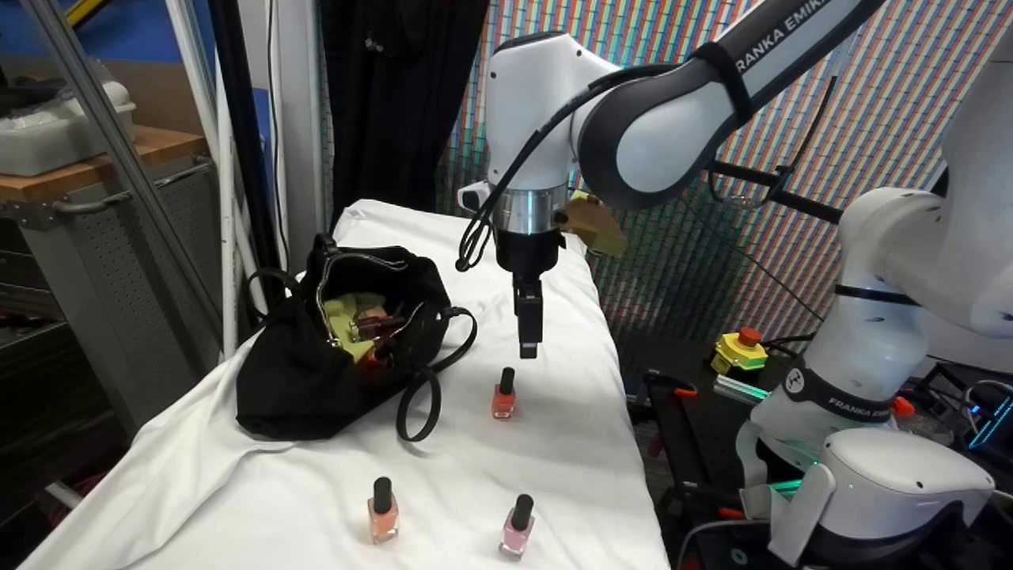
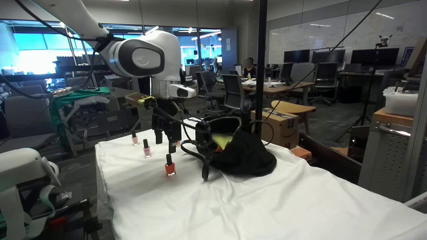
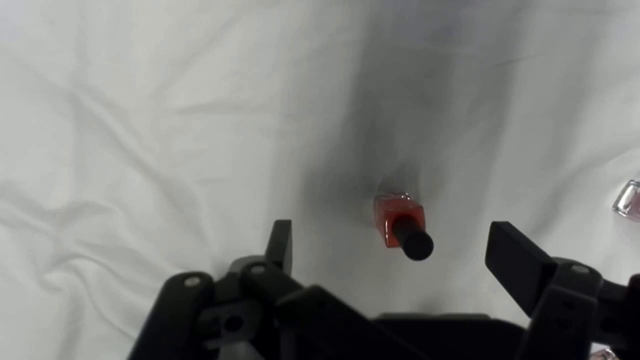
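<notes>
My gripper [image 3: 393, 242] points straight down over the white cloth, jaws wide apart with nothing held. Between and below its fingers, in the wrist view, stands a red nail polish bottle [image 3: 395, 212] with a black cap, upright and untouched. In both exterior views the gripper [image 1: 529, 348] hangs a little above that red bottle [image 1: 503, 402]. A peach bottle [image 1: 384, 522] and a pink bottle [image 1: 516, 540] stand upright farther along the cloth. An exterior view shows another pale pink bottle [image 2: 134, 140]; the peach one [image 2: 178, 143] is mostly hidden behind the gripper there.
An open black handbag [image 1: 309, 396] lies beside the gripper, its strap [image 1: 419, 404] looping onto the cloth; yellow cloth and small items show inside. The white-covered table [image 2: 233, 206] has a nearby edge. Beyond it stand another white arm [image 1: 847, 372] and a yellow-and-red stop button [image 1: 740, 351].
</notes>
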Controlling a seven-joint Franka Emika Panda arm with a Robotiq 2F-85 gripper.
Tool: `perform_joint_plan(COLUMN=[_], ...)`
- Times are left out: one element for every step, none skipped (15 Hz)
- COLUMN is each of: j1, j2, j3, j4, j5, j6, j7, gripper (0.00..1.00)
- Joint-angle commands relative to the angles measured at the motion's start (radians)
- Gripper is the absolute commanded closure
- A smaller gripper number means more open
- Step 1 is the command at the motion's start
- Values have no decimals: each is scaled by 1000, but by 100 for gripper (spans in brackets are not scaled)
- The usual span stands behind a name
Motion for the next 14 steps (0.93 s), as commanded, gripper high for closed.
perform_joint_plan(j1=[19, 24, 29, 35, 42, 47, 53, 56, 59, 63, 66, 68, 70, 71], j2=[-21, -14, -9, -1, 8, 13, 20, 27, 32, 42, 52, 60, 69, 74], j3=[19, 25, 30, 38, 45, 51, 56, 60, 64, 64, 64, 63, 60, 58], j4=[-64, -68, -75, -76, -80, -82, -83, -81, -80, -81, -77, -76, -71, -70], j5=[36, 49, 61, 74, 82, 91, 95, 98, 103, 82, 73, 63, 53, 41], j6=[86, 99, 120, 126, 146, 158, 170, 179, 187, 213, 225, 241, 247, 256], j7=[1, -10, -10, -19, -12, -9, -7, -5, -5, 19, 26, 38, 49, 60], gripper=[0, 0, 0, 0, 0, 0, 0, 0, 0, 0, 0, 0, 0, 0])
